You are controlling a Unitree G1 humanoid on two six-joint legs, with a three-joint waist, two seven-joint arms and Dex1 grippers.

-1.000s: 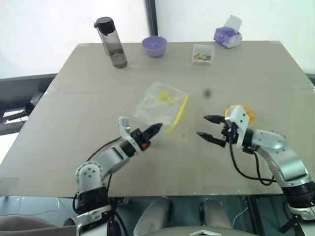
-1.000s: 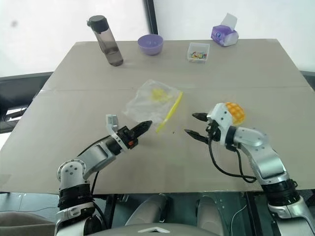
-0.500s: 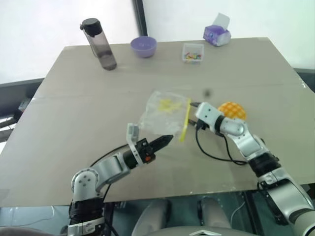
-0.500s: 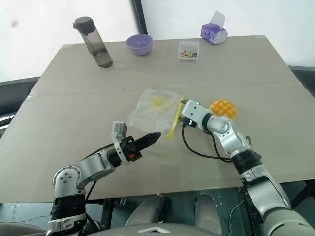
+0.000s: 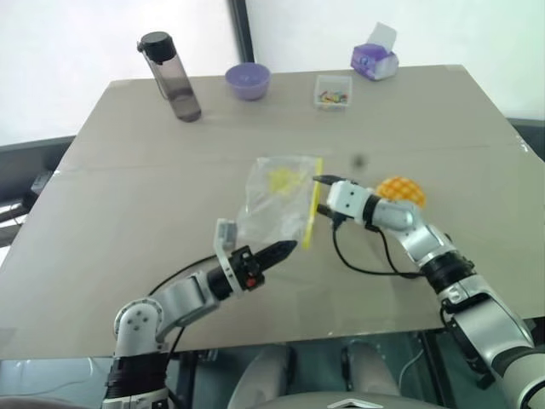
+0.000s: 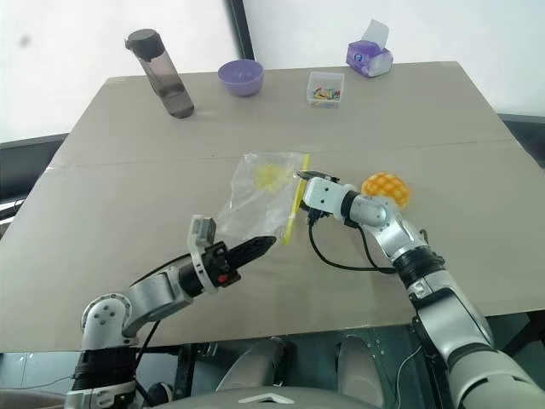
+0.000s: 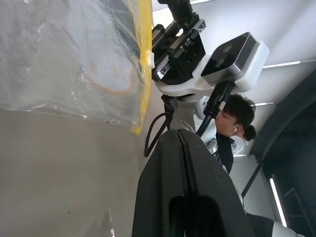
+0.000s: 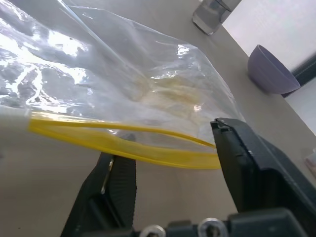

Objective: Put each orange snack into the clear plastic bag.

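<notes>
The orange snack [image 5: 400,191], a round bun with a grid top, lies on the table to the right of the clear plastic bag [image 5: 277,200]. The bag's yellow seal strip [image 5: 312,209] faces the bun. My right gripper [image 5: 320,200] reaches across in front of the bun to that strip. In the right wrist view the strip [image 8: 148,150] runs between the two black fingers [image 8: 247,163], which stand apart, so the right gripper [image 8: 165,143] is open. My left gripper [image 5: 285,249] is shut, with its tip at the bag's near edge, just short of the strip's near end.
At the far side of the table stand a dark water bottle [image 5: 170,75], a purple bowl [image 5: 248,80], a small clear box of colourful bits [image 5: 332,91] and a purple tissue box [image 5: 375,58]. A person [image 7: 237,118] is seen in the left wrist view.
My right gripper has swung left from beside the bun to the bag's yellow strip, rolled, and narrowed its fingers around it. The left gripper drew back slightly, still shut.
</notes>
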